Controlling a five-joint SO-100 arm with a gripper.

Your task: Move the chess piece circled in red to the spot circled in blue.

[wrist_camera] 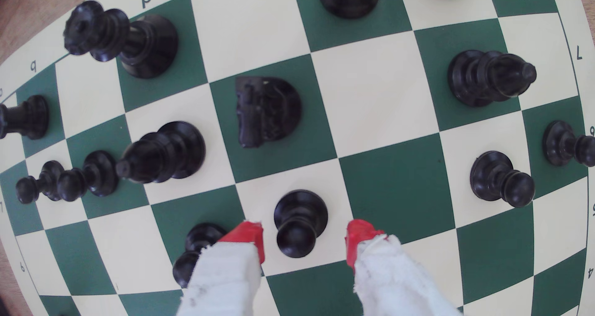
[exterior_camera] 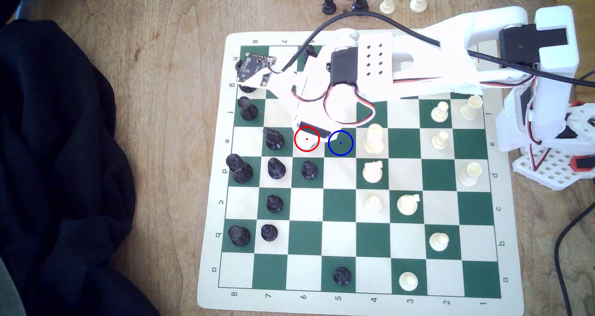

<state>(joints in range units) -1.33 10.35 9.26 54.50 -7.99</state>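
— Gripper [wrist_camera: 304, 238]: how does it stand?
— Spread wide, its two red-tipped fingers [wrist_camera: 249, 238] on either side of the black pawn [wrist_camera: 301, 221], with a gap on each side; nothing is clasped. That pawn stands upright on a white square.
— Walk me across the exterior view, from its left.
— A dark cloth [exterior_camera: 61, 161] lies on the wooden table [exterior_camera: 167, 77]. Next the chessboard [exterior_camera: 341, 235], with black pieces along its left files; the black knight [exterior_camera: 273, 139] stands just to the left of the red ring [exterior_camera: 306, 139]. The arm [exterior_camera: 370, 64] reaches over the board and covers the ringed white square, so the pawn itself is hidden there. Just to the right, on the adjoining dark green square, is the blue-ringed spot [exterior_camera: 340, 143], bare. Beyond it stand the cream pieces, the nearest a tall one [exterior_camera: 374, 139] one square further right.
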